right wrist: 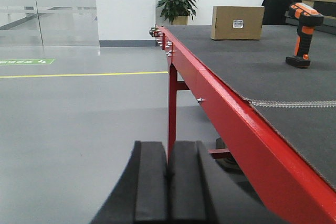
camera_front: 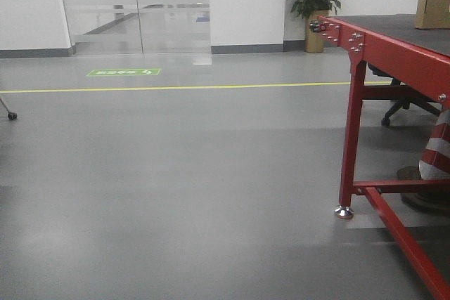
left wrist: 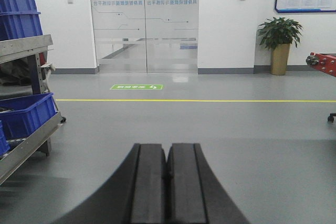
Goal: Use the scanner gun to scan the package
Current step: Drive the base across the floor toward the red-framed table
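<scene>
Scanner gun point(right wrist: 303, 35), pistol-shaped, orange handle, black head: stood upright, far across dark grey table surface point(right wrist: 252, 72) | tan cardboard package point(right wrist: 237, 23), white label: set near far corner, well apart | left gripper point(left wrist: 168, 182), right gripper point(right wrist: 169, 182): pads pressed together, nothing held | right jaws best opened before the handle is approached.

The left gripper point(left wrist: 168, 149) is matte black: two flat, rubbery rectangular finger pads point(left wrist: 148, 182) with softly rounded tips, flanked by outer walls that flare outward in smooth curves. The right gripper point(right wrist: 168, 148) looks identical, dull black throughout
</scene>
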Controlling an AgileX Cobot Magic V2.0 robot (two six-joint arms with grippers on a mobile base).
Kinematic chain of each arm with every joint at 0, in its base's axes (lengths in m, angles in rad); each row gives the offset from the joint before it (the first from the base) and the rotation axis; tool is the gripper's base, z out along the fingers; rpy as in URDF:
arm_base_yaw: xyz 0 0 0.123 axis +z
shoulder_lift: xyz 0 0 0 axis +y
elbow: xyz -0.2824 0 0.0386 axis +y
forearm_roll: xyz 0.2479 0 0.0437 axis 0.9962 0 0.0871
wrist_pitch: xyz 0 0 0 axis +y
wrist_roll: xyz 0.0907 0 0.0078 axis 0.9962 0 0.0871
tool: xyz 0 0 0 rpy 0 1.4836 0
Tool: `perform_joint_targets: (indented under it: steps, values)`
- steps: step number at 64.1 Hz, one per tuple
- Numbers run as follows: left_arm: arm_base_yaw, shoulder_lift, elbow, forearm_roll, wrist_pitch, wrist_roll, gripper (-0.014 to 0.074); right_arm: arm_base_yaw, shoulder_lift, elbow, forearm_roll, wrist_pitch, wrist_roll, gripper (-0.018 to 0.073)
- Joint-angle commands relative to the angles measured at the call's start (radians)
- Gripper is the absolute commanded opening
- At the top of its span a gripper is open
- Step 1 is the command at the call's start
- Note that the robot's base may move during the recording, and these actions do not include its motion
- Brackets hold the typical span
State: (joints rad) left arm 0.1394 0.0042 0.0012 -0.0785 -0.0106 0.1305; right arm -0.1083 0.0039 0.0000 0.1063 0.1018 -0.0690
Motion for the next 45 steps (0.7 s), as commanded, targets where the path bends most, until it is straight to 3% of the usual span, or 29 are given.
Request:
perform_joint_targets:
  steps: [1,45]
  values:
    - [0.002,-0.004,-0.001,-0.006,-0.017,-0.004,-0.0111,0.002,-0.004,0.000,-0.006,-0.022,-0.001,-0.0154]
    - [0.005,-0.004,-0.001,-0.006,-0.017,-0.004,-0.0111,0.002,-0.004,0.000,-0.006,-0.022,-0.001,-0.0154]
